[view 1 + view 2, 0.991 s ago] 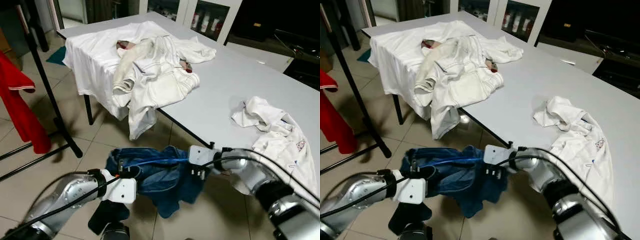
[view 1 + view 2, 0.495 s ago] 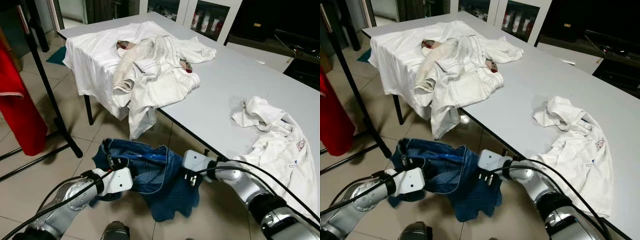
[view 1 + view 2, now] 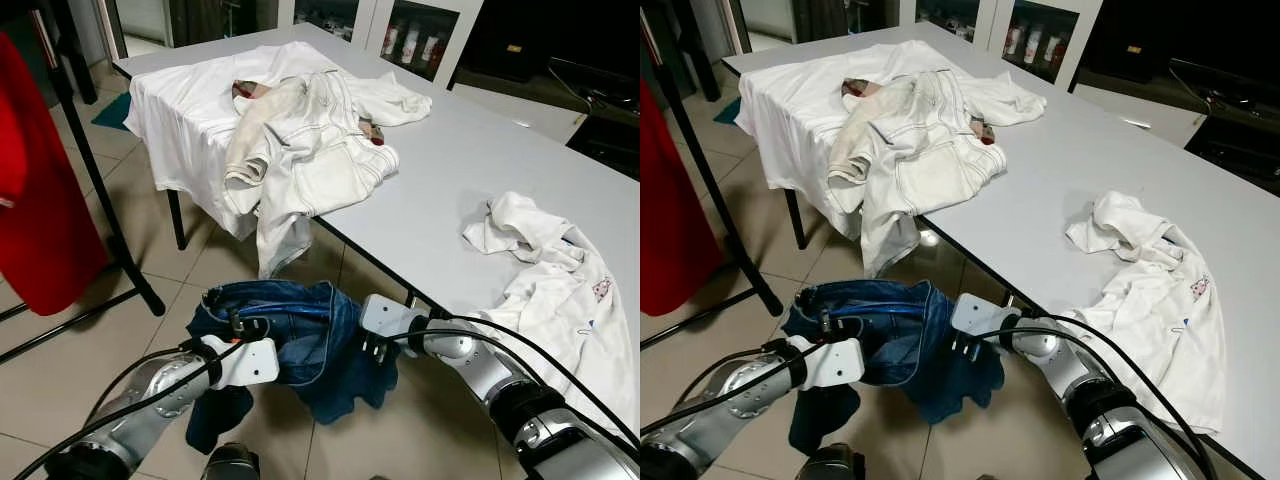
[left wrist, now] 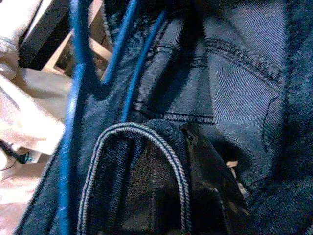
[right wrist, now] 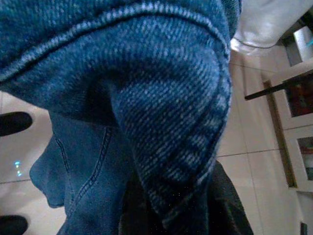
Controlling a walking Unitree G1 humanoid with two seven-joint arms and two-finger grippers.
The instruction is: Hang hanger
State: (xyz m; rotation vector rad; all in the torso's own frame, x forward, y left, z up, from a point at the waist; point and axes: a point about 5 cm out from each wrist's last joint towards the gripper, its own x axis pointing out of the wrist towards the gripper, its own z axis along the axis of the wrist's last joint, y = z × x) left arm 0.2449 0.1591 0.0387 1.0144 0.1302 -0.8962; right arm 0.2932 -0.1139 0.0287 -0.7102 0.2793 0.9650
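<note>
Left gripper (image 3: 232, 322): held low over the tiled floor (image 3: 80, 345), pinching one end of the waistband of the blue jeans (image 3: 300, 335). In the left wrist view one black finger (image 4: 210, 181) lies against the folded denim hem.

Right gripper (image 3: 350, 335): level with the left one and apart from it, buried in the other end of the waistband. The right wrist view shows denim wrapped over the fingers; whether they are spread or pressed together cannot be told.

Blue jeans: stretched between the two grippers, legs hanging below them toward the floor.

Blue hanger (image 4: 73, 112): thin blue bars just ahead of the left gripper, running along the inside of the waistband, touching the denim.

Grey table (image 3: 470, 160): beyond the right gripper.

Heap of white clothes (image 3: 290, 130): on the table's far corner, beyond both grippers, draping over the edge.

Crumpled white garment (image 3: 545, 265): on the table, to the right gripper's outer side.

Black rack (image 3: 95, 180): well to the left gripper's outer side.

Red garment (image 3: 40, 220): hanging on the rack.
</note>
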